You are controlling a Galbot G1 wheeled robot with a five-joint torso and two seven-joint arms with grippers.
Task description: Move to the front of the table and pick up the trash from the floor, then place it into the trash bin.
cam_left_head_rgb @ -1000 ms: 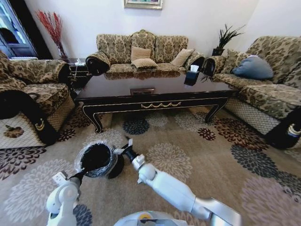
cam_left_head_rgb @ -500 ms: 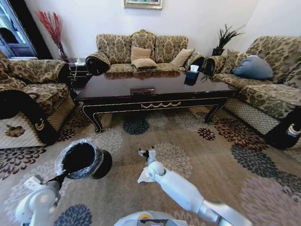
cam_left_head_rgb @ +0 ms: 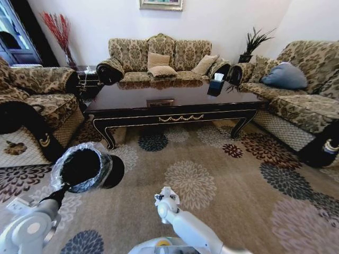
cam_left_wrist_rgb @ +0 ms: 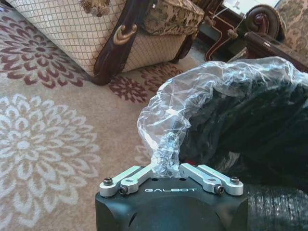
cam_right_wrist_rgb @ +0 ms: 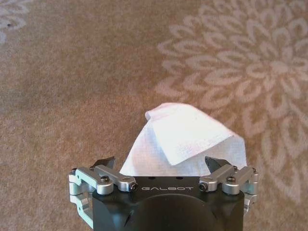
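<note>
With the left gripper [cam_left_wrist_rgb: 166, 169] pinching the bin [cam_left_head_rgb: 85, 169] liner, the right gripper [cam_right_wrist_rgb: 161, 166] is hovering wide-open over the tissue [cam_right_wrist_rgb: 185, 139] on the carpet, risking snagging pile or missing.

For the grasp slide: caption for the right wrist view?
Right gripper open, poised directly over a white tissue lying on the floral-patterned carpet.

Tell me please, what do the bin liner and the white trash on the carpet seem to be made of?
The liner of the trash bin looks like thin clear plastic film: glossy, crinkled, see-through, pinched by the left gripper. The trash looks like soft matte paper tissue, folded, lying between the open right gripper fingers.
</note>
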